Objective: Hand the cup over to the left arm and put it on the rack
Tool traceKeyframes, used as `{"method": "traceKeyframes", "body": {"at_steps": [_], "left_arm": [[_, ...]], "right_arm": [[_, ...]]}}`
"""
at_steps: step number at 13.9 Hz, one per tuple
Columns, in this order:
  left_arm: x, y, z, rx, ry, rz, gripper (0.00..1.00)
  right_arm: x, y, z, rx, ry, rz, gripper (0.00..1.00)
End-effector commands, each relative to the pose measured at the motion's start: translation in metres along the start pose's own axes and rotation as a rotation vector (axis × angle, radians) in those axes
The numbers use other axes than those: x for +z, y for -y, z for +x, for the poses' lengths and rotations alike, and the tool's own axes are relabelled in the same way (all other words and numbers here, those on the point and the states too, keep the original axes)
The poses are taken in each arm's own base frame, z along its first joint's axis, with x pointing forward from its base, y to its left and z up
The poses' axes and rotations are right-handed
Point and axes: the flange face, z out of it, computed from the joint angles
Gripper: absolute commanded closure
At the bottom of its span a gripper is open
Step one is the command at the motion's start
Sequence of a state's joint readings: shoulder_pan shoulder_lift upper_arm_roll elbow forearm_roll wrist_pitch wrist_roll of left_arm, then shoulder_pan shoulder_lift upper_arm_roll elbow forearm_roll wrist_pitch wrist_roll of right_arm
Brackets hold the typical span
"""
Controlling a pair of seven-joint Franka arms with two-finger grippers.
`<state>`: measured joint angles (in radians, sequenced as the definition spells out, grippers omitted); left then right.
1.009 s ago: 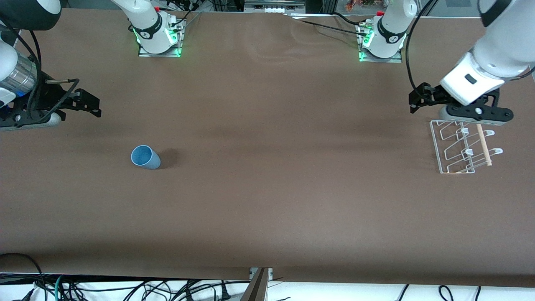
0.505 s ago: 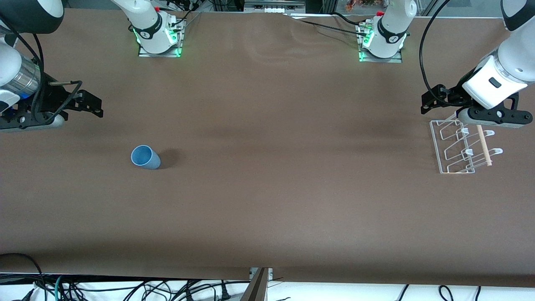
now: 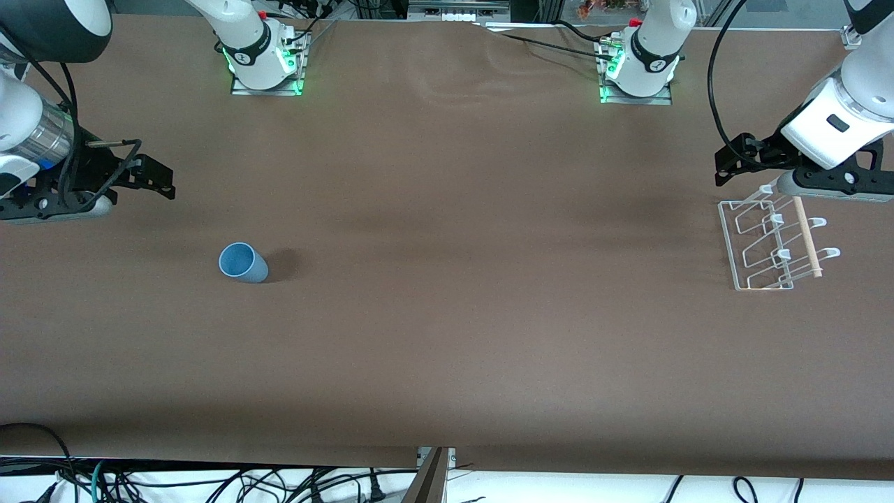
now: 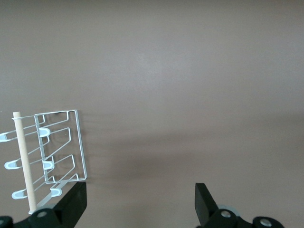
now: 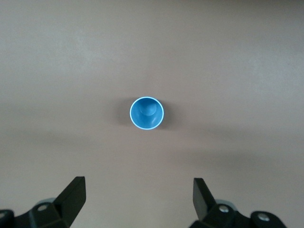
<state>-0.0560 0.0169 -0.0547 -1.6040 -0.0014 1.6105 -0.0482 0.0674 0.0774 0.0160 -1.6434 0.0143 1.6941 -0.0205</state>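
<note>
Right gripper [image 3: 157, 176], jaws wide and empty, hangs near the upright cup [image 3: 242, 263]; left gripper [image 3: 733, 161], also wide, waits by the rack [image 3: 768, 244].

Bare bench [image 3: 461, 279] lies between the upright cup [image 3: 243, 263] and the rack [image 3: 768, 244]; nothing stands close around either one.

This was a robotics lab. Two white arm bases [image 3: 260, 52] with green lights were bolted along one edge of a brown-covered table [image 3: 447, 335], and loose cables [image 3: 209, 482] lay tangled on the floor under the table edge nearest the front camera.
</note>
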Motion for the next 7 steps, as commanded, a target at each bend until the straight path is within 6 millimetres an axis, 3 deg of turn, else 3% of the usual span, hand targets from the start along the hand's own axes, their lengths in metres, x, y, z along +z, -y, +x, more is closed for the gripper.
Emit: {"method": "traceKeyframes", "body": {"at_steps": [1,7], "left_arm": [[-0.002,-0.004,-0.003,0.024,0.001,-0.013,0.0],[0.0,-0.007,-0.002,0.031,0.004,-0.013,0.0]], "right_arm": [[0.021,-0.007,0.001,-0.009,-0.017,-0.01,0.0],[0.11,-0.037,0.04,0.028,-0.01,-0.016,0.0]]}}
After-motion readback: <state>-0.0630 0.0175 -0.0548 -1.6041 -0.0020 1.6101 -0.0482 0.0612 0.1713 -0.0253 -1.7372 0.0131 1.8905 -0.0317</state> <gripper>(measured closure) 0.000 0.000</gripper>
